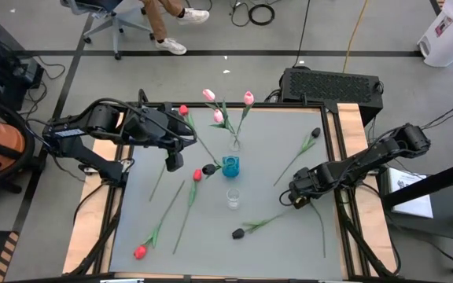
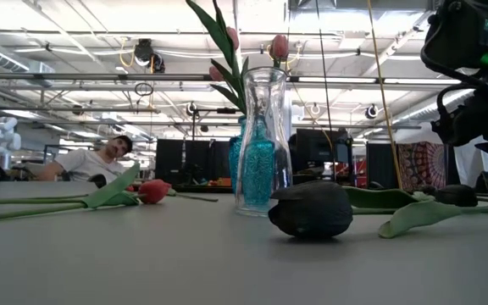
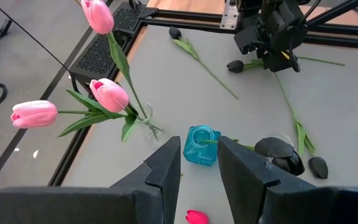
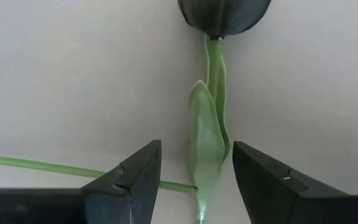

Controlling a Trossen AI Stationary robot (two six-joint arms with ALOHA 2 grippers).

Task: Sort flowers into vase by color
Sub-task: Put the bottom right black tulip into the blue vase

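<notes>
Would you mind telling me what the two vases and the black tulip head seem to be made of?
The tall vase looks like clear glass: you see straight through its shiny wall. The blue vase seems to be tinted glass with a bumpy, beaded texture. The black tulip head looks like matte rubber or foam, probably artificial.

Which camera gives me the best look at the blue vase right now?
The left wrist view: the blue vase shows whole, just beyond the open fingers. High view shows it small from above; in the low view a clear vase hides most of it.
</notes>
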